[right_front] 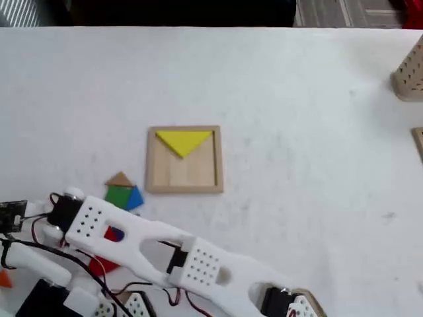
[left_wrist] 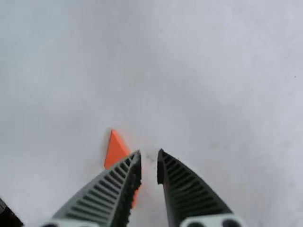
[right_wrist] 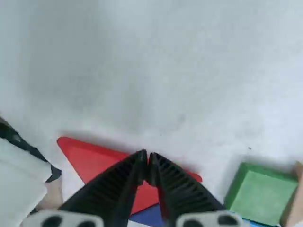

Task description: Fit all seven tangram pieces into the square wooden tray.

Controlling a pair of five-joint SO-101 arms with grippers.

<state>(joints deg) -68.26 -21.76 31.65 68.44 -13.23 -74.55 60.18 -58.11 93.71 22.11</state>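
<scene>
A: Which step is the rig working on?

B: It is looking like a pick-up, early in the job. The right end effector (right_wrist: 148, 158) is hanging over the red triangle (right_wrist: 94, 158), with its fingertips pressed together and no gap showing. The views are not showing whether they are touching the piece or pinching an edge.

A: And the other one?

B: The left end effector (left_wrist: 149, 158) is sitting low over the counter (left_wrist: 213, 71), its fingers a narrow slit apart and holding nothing. The orange piece (left_wrist: 116, 149) is lying just beside one finger, partly hidden behind it.

A: What is lying around the red one?

B: A blue piece (right_wrist: 149, 215) is showing right against the red triangle, and a green square (right_wrist: 260, 191) is sitting near it. From above, a brown triangle (right_front: 120, 179) is touching the green square's far side, and a white arm (right_front: 198, 261) is crossing over the cluster.

A: And the tray?

B: The square wooden tray (right_front: 151, 162) is lying just beyond that cluster. The yellow triangle (right_front: 184, 141) is alone in it, its long side running along the far wall, so most of the job is waiting.

A: So what is the next move calling for?

B: Probably the right fingers are needing to part, straddle the red triangle's edges and close on it. They should be doing that without dragging the blue piece, then carrying the triangle to the tray's bare half.
</scene>
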